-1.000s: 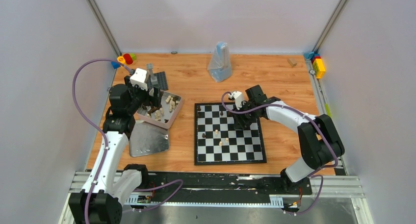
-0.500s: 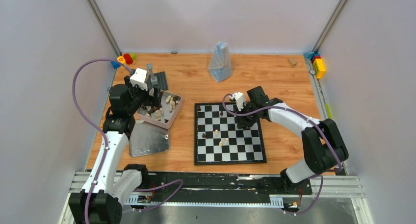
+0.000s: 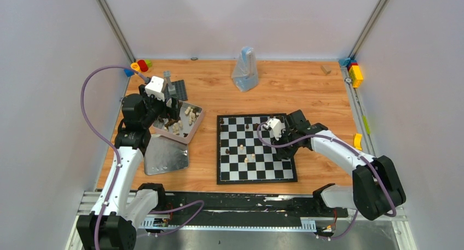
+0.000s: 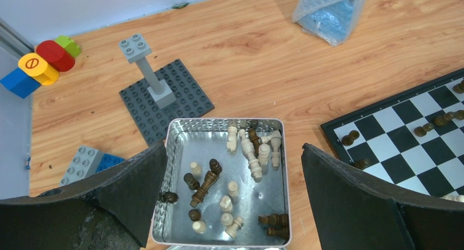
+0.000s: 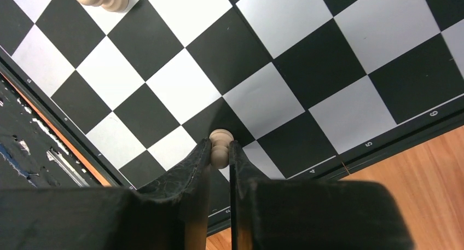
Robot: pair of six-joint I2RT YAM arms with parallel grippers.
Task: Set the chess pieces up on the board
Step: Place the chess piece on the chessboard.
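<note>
The board (image 3: 257, 180) lies at mid-table with a few dark and cream chess pieces (image 3: 241, 147) standing on its left half. My right gripper (image 5: 220, 147) is shut on a cream chess piece (image 5: 221, 135) and holds it over the board (image 5: 186, 86) near its numbered edge. In the top view the right gripper (image 3: 283, 147) hangs above the board's right side. My left gripper (image 4: 232, 151) stands wide open above a silver tin (image 4: 224, 120). Several dark and cream chess pieces (image 4: 257, 154) lie loose in the tin. Nothing sits between the left fingers (image 4: 137, 184).
A flat tin lid (image 3: 167, 156) lies in front of the tin (image 3: 198, 121). A dark grey studded plate with a grey tower (image 4: 164, 97) sits behind it. Coloured bricks (image 4: 44, 64) are at the far left corner. A plastic bag (image 3: 244, 69) stands at the back, and more bricks (image 3: 355, 74) at the far right.
My right gripper has shut on the cream piece and carried it from the far right of the board toward the near right. The left arm has not moved.
</note>
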